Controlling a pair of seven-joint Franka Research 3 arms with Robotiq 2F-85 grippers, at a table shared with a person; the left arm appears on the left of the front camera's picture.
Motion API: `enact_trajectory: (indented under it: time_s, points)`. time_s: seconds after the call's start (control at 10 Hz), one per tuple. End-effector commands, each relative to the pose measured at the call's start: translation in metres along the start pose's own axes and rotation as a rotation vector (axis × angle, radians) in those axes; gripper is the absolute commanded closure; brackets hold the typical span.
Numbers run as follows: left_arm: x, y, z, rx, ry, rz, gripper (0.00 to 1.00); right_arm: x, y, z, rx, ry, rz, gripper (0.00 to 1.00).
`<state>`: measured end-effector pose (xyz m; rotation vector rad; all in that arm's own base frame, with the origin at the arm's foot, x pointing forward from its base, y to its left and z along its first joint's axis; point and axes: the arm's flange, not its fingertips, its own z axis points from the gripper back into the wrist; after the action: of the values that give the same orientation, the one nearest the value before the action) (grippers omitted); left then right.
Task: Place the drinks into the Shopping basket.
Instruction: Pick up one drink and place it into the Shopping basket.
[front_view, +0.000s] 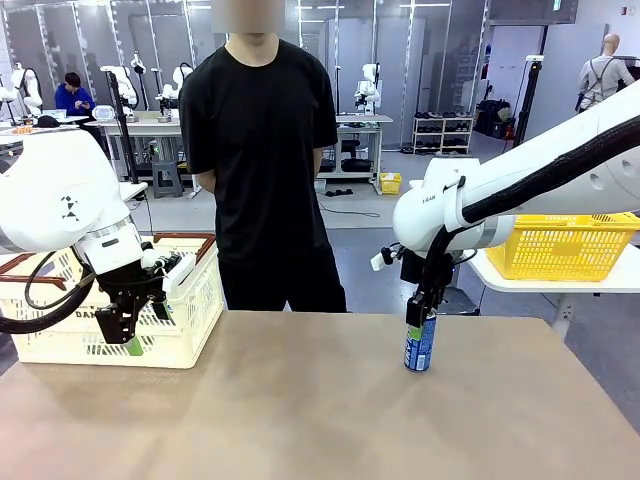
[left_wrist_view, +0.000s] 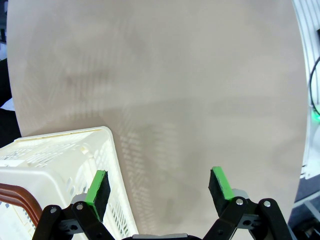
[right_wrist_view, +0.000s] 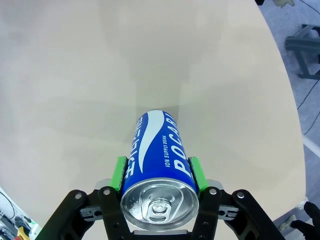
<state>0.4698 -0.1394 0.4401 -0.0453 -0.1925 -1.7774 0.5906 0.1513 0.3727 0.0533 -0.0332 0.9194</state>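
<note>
A blue drink can (front_view: 420, 345) with white lettering stands upright on the tan table, right of centre. My right gripper (front_view: 418, 318) comes down on it from above and is shut on it. In the right wrist view the blue can (right_wrist_view: 158, 172) sits squeezed between the green pads (right_wrist_view: 118, 172), silver top towards the camera. The cream-white Shopping basket (front_view: 190, 310) with brown-red handles stands at the table's left edge. My left gripper (front_view: 130, 335) hangs open in front of the basket's near wall. The left wrist view shows the open left gripper (left_wrist_view: 159, 187) beside the basket corner (left_wrist_view: 70, 155), nothing between its fingers.
A person in black stands at the far side of the table, hands behind the back. A yellow mesh basket (front_view: 565, 248) rests on a white side table at the right. Bare table (front_view: 300, 400) stretches between the can and the crate.
</note>
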Motion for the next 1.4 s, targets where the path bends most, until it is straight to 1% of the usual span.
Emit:
enact_trajectory:
  time_s: [0.0, 0.1, 0.3, 0.6, 0.8, 0.9, 1.1, 1.3]
  points:
    - [-0.001, -0.002, 0.001, -0.011, 0.012, -0.003, 0.00, 0.001, -0.003, 0.000, -0.013, 0.010, 0.021, 0.63]
    - [-0.001, -0.002, 0.001, -0.011, 0.012, -0.003, 0.00, 0.000, 0.000, 0.002, -0.011, 0.004, 0.027, 0.83]
    - [-0.001, -0.002, 0.001, -0.011, 0.012, -0.003, 0.00, -0.001, 0.019, 0.020, -0.041, -0.017, -0.012, 0.82]
    - [-0.001, -0.002, 0.001, -0.011, 0.012, -0.003, 0.00, -0.006, 0.072, 0.086, -0.150, -0.058, -0.079, 0.82]
    - [-0.001, -0.002, 0.001, -0.011, 0.012, -0.003, 0.00, -0.010, 0.105, 0.113, -0.193, -0.091, -0.090, 0.82]
    - [-0.001, -0.002, 0.001, -0.011, 0.012, -0.003, 0.00, -0.010, 0.117, 0.118, -0.199, -0.106, -0.069, 0.82]
    - [-0.001, -0.002, 0.001, -0.011, 0.012, -0.003, 0.00, -0.004, 0.145, 0.118, -0.223, -0.134, 0.017, 0.82]
    - [-0.001, -0.002, 0.001, -0.011, 0.012, -0.003, 0.00, 0.021, 0.171, 0.100, -0.232, -0.146, 0.125, 0.82]
